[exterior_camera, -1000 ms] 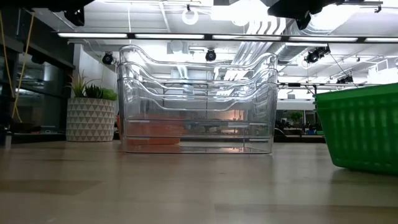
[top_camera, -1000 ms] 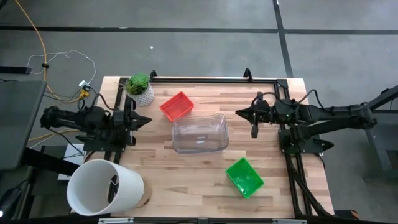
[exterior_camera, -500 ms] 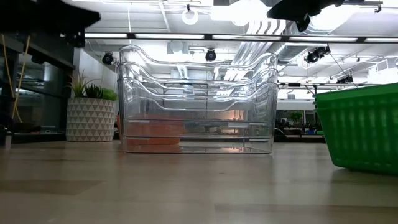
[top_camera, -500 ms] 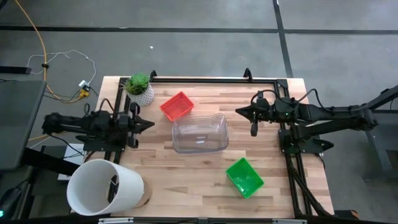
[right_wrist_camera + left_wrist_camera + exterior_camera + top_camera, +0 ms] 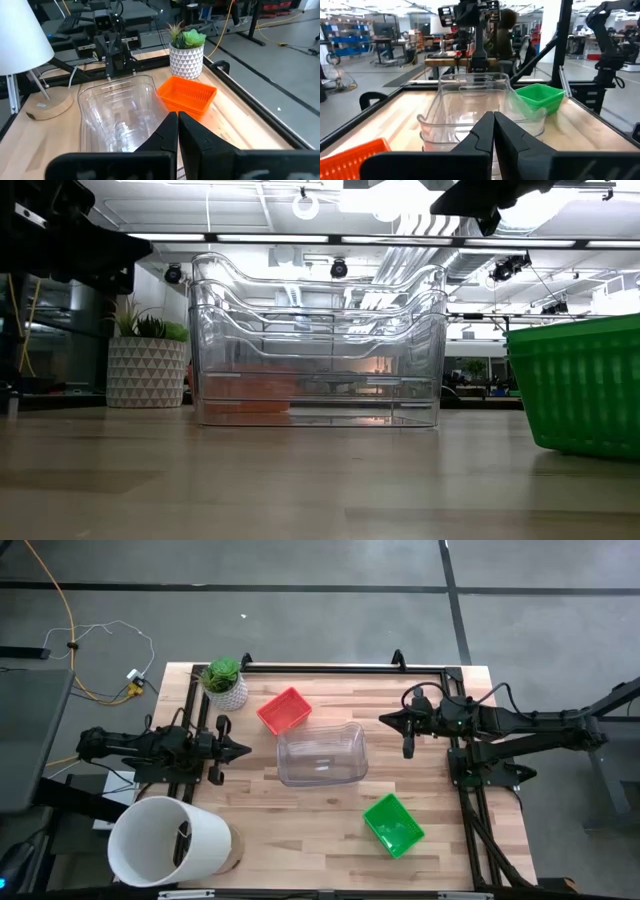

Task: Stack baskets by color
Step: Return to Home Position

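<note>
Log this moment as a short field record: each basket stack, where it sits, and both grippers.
red baskets: between the plant and the clear stack
clear baskets: nested, table centre
green baskets: on the right arm's side, apart from the others
left gripper: shut, empty, at the table's left edge
right gripper: shut, empty, right of the clear stack
white lamp: corner on the left arm's side
</note>
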`<state>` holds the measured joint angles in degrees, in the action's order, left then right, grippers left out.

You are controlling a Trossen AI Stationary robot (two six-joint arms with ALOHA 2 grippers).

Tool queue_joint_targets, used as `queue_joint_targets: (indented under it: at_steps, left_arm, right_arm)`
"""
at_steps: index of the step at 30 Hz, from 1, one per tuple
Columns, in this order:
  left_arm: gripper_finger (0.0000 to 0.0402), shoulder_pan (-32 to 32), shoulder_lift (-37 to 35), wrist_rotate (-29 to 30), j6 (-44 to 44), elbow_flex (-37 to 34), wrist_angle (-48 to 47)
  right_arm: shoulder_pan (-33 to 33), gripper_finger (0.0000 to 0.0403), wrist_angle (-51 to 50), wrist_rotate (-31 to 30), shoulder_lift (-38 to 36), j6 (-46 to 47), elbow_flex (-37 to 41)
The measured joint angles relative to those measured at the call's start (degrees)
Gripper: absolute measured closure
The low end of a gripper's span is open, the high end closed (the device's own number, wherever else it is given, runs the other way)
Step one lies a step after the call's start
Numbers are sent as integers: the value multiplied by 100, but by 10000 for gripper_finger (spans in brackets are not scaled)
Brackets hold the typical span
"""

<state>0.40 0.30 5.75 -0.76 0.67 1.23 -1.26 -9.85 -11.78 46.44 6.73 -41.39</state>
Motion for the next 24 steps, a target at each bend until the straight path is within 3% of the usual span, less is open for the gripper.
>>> queue_joint_targets:
  at_steps: [14, 24]
  left_arm:
    - [401, 1, 276, -165, 9, 0, -20]
    - [401, 1, 293, -148, 11, 0, -15]
  right_arm:
    - [13, 403, -635, 128, -137, 267, 206]
    - [-157, 403, 76, 137, -1711, 533, 1692]
